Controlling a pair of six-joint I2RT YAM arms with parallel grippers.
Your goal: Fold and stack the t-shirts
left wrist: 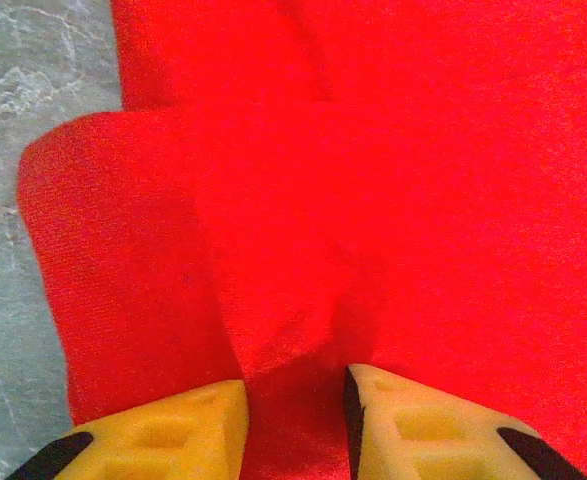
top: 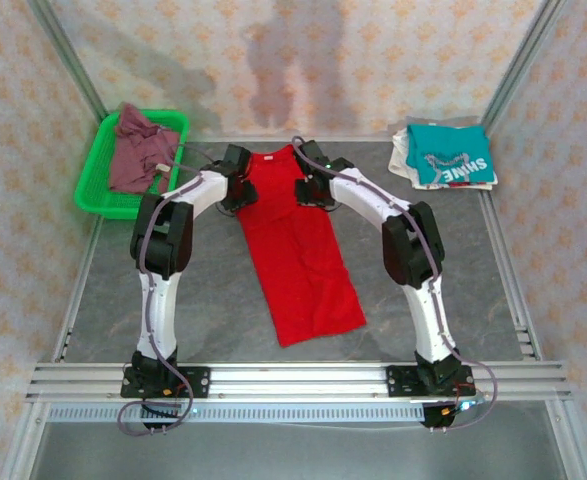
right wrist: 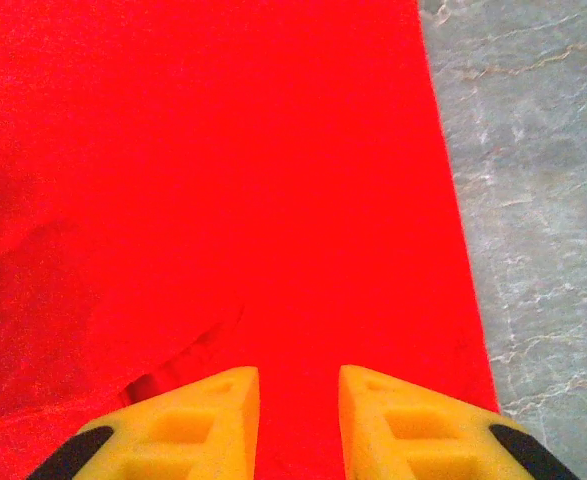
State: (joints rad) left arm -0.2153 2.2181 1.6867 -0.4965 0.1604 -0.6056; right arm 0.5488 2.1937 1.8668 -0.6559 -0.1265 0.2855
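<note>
I find the red t-shirt point(top: 298, 250) lying as a long narrow strip mid-bench point(top: 213, 300). The left claw point(left wrist: 295, 375) is part open around a raised fold near the strip's far left edge. The right claw point(right wrist: 298, 372) is up by the far right edge with cloth between its fingers, and I cannot tell whether it is grasping.

Grey marbled table point(top: 473, 270); beige floral-patterned walls point(top: 373, 60); aluminium rail point(top: 293, 378) along near edge.
</note>
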